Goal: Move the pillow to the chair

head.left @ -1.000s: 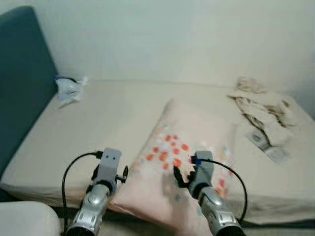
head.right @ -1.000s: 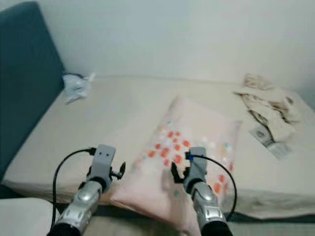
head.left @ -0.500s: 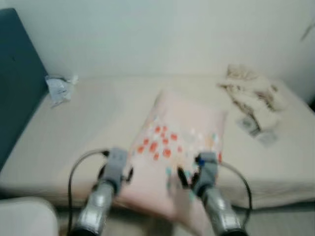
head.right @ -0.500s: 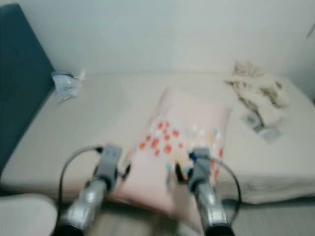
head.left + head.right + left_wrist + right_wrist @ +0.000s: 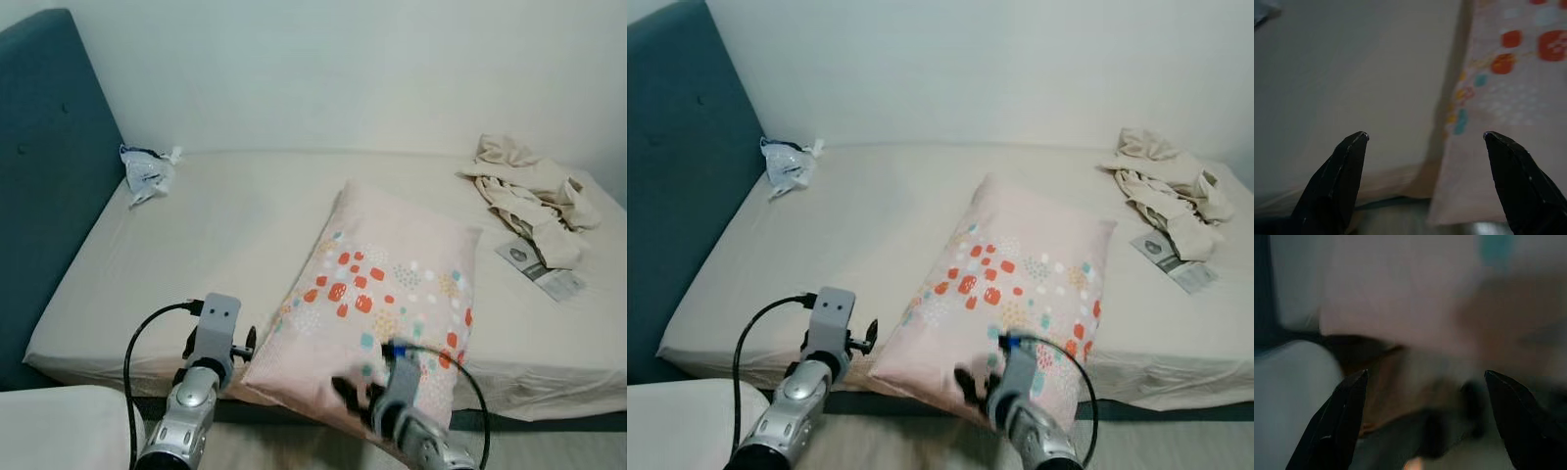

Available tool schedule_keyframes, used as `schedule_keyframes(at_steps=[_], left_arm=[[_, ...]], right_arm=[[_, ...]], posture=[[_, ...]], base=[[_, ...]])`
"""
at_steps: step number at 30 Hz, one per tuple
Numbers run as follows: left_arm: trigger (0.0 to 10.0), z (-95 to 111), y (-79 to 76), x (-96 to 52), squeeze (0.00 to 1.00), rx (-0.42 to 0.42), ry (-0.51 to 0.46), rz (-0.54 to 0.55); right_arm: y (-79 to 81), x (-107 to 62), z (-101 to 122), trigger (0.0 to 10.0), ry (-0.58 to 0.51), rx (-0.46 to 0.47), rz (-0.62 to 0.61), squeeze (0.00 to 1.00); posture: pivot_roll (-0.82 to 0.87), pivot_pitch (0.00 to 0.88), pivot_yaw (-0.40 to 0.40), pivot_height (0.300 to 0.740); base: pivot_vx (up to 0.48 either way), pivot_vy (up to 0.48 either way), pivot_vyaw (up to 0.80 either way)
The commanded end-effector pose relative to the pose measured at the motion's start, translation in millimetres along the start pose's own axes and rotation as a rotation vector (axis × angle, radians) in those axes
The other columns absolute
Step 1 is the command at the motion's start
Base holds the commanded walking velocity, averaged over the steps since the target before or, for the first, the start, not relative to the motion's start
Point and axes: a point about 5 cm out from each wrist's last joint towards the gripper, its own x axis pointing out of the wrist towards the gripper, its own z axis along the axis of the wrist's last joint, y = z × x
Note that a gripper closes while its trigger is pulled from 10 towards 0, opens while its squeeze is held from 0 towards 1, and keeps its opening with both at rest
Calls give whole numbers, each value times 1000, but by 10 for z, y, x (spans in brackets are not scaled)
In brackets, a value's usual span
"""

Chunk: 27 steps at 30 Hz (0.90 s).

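Both silver arms are reaching forward. The left gripper [image 5: 1422, 139] is holding its 2 fingers spread wide. The right gripper [image 5: 1425, 377], lower, is also gaping apart.

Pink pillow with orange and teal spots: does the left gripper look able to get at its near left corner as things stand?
Probably yes. The left gripper is open at the bed's front edge, with the pink spotted pillow beside one finger and nothing between them.

Pink pillow [image 5: 392, 284], multicoloured dots
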Motion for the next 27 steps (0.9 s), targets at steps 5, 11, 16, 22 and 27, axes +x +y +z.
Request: schedule_keyframes(at_steps=[5,11,16,22,27], left_arm=[[10000,-21,18,-18,0,-8,-6,17],[10000,-65,195,-29,0,36,18,89],[10000,-168,393,-64,0,77,74,177],[10000,-141,336,-79,0,58,36,178],[10000,-87,140,-76,0,77,-12,107]], right_arm=[[-330,-146,-286,10000,94,32,-144,0],[-576,-345,209,10000,-206,-422,-477,0],[9,-260,965,10000,-532,-675,-426,0],[210,-245,1166,10000,-648,-811,-418,0],[293,-277,1171,10000,-705,-819,-336,0]], posture=[[-44,37,-10,740],[-36,47,0,740],[-26,89,-15,740],[-24,91,-18,740],[-25,92,-35,740]], base=[[0,0,0],[0,0,0],[0,0,0],[0,0,0],[0,0,0]])
